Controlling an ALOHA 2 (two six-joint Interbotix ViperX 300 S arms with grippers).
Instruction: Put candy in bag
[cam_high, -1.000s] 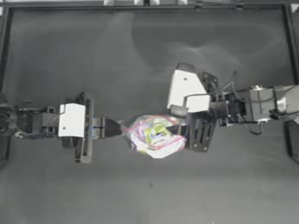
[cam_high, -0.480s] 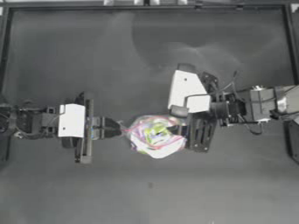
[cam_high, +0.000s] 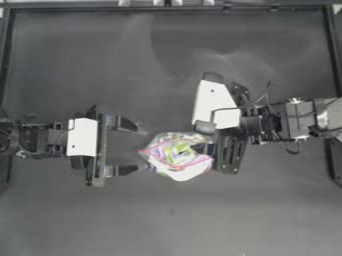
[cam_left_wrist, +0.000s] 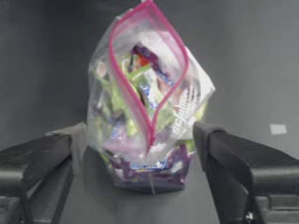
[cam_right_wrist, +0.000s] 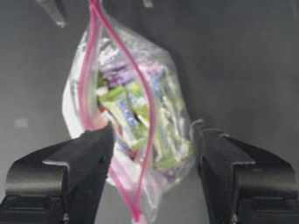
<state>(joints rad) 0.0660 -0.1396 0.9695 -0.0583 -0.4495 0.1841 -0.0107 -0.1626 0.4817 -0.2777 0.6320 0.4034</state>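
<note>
Both hands open — bag (cam_high: 177, 156) btwn them.

Light: dim, even, from above
Glare: pale sheen on the table (cam_high: 200, 45) toward 12 o'clock
Shadows: soft, faint
Blur: all 3 views soft; wrist backgrounds unfocused

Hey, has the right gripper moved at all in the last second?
No. In the top view the right gripper sits at the same spot beside the bag, equally far from the table's right rim as before.
</note>
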